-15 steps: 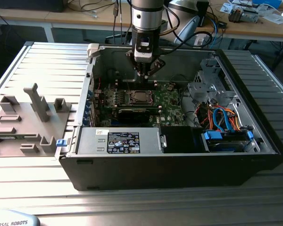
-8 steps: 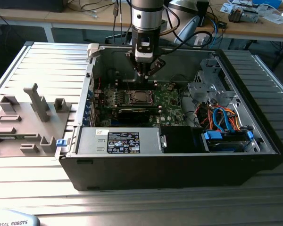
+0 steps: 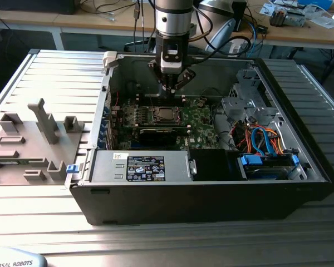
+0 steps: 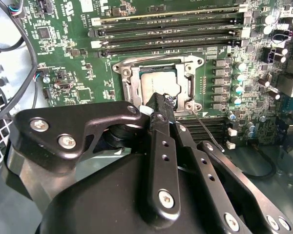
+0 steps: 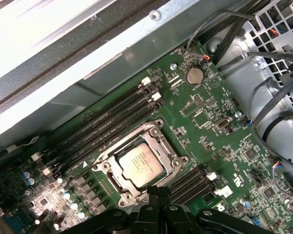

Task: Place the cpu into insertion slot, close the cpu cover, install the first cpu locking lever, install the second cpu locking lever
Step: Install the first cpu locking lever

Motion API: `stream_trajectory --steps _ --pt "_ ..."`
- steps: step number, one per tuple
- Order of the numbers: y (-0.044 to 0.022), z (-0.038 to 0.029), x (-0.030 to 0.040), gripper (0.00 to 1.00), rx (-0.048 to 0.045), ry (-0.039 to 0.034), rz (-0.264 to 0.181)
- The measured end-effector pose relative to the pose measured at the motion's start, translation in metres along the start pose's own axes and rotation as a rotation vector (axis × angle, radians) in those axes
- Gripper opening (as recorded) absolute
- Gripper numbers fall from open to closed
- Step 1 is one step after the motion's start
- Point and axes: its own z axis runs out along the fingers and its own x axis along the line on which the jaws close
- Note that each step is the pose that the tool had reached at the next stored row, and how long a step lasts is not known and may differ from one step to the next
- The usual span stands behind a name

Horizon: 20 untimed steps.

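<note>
The cpu (image 5: pixel 139 161) lies flat in the insertion slot (image 5: pixel 103 167) on the green motherboard, its silvery top showing in both wrist views (image 4: pixel 157 84). The cpu cover (image 4: pixel 188 73), a silver frame with a window, lies down around the chip. My gripper (image 4: pixel 162 100) hangs just above one edge of the socket, its black fingers (image 5: pixel 158 194) pressed together and holding nothing. A thin metal lever rod (image 4: pixel 205 127) slants away from the socket corner beside the fingertips. In the exterior view my gripper (image 3: pixel 172 88) is inside the open computer case, above the socket (image 3: pixel 164 115).
Long memory slots (image 4: pixel 171 34) run beside the socket. A thin memory stick (image 3: pixel 158 135) sits in front of it, and a power supply (image 3: pixel 139 167) fills the case's near side. Drive bays and coloured cables (image 3: pixel 264 144) crowd the exterior view's right. Grey fixtures (image 3: pixel 42 125) stand outside the case.
</note>
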Motion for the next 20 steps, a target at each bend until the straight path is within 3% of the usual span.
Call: stream_trajectory --steps 20 --pt "0.0000 0.0000 0.0000 0.11 0.0064 -0.0106 -0.060"
